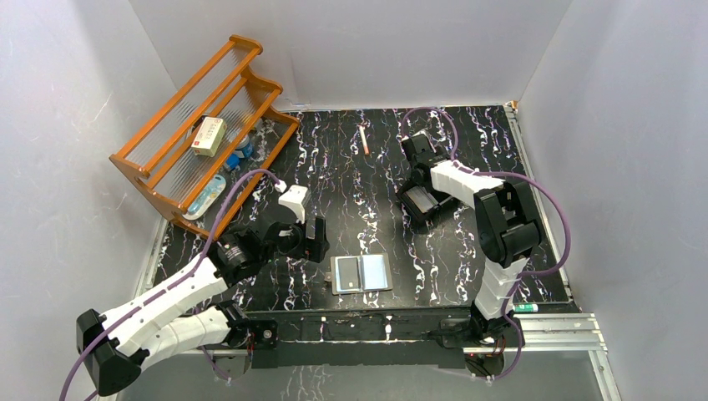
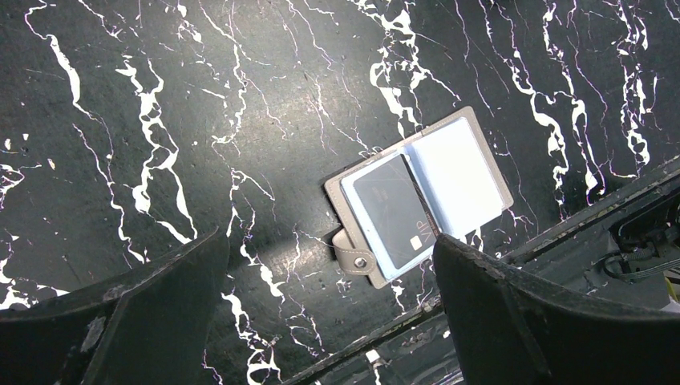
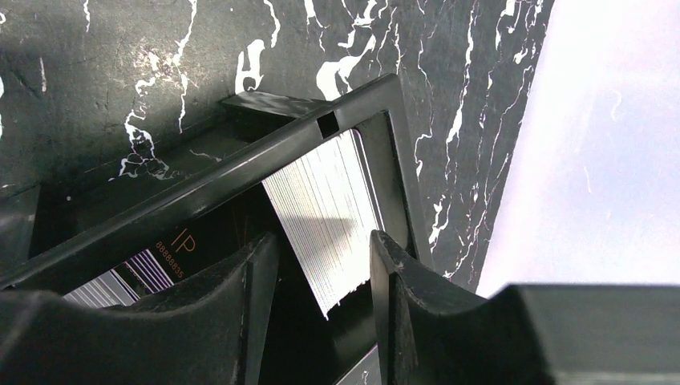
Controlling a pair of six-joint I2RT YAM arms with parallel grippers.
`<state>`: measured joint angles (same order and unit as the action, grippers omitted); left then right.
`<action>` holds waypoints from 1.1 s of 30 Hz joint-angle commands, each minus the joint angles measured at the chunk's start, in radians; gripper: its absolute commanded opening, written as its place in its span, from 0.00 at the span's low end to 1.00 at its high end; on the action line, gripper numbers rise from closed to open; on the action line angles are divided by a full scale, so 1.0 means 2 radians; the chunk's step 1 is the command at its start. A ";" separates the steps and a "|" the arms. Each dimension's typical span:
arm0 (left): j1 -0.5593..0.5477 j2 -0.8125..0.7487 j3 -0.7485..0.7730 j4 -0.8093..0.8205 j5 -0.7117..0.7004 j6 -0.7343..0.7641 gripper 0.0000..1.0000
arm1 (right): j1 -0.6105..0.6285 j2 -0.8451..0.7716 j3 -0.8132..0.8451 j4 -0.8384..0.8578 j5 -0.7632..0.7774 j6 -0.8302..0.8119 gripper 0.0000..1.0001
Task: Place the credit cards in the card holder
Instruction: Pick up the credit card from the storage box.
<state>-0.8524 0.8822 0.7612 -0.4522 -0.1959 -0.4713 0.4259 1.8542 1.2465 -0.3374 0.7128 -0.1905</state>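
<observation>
The card holder [image 1: 361,273] lies open and flat near the table's front edge, silvery pale blue inside. In the left wrist view the card holder [image 2: 417,204] has a dark credit card [image 2: 393,210] in its left pocket. My left gripper [image 1: 314,241] hangs open to its left, and nothing is between the fingers of that gripper [image 2: 329,321]. My right gripper [image 1: 420,203] reaches down into the black tray [image 3: 240,164]. Its jaws stand apart on either side of a stack of white credit cards seen edge-on in the tray. A dark credit card with orange print [image 3: 164,257] lies beside it.
An orange wooden rack [image 1: 200,125] stands at the back left with a cream box [image 1: 207,135] and small items in it. A pen [image 1: 363,139] lies at the back middle. White walls enclose the table. A metal rail [image 1: 417,326] runs along the front edge.
</observation>
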 commanded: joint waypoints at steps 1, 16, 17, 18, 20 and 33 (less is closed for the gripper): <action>0.003 -0.001 0.009 -0.009 -0.007 0.009 0.99 | -0.001 0.004 0.003 0.028 0.027 -0.011 0.52; 0.003 -0.006 0.007 -0.009 -0.013 0.004 0.99 | -0.002 0.009 0.001 0.033 0.016 -0.014 0.52; 0.003 -0.007 0.006 -0.009 -0.013 0.003 0.99 | -0.003 0.006 0.003 0.030 0.016 -0.013 0.49; 0.003 -0.007 0.006 -0.009 -0.014 0.002 0.99 | -0.003 0.003 0.004 0.027 0.016 -0.011 0.47; 0.003 -0.006 0.006 -0.008 -0.014 0.001 0.99 | -0.002 -0.007 0.003 0.026 0.015 -0.009 0.43; 0.003 0.000 0.007 -0.007 -0.014 0.004 0.99 | -0.002 -0.022 0.010 0.022 0.010 -0.009 0.37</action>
<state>-0.8524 0.8894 0.7612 -0.4545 -0.2031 -0.4717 0.4259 1.8484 1.2457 -0.3115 0.7074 -0.2127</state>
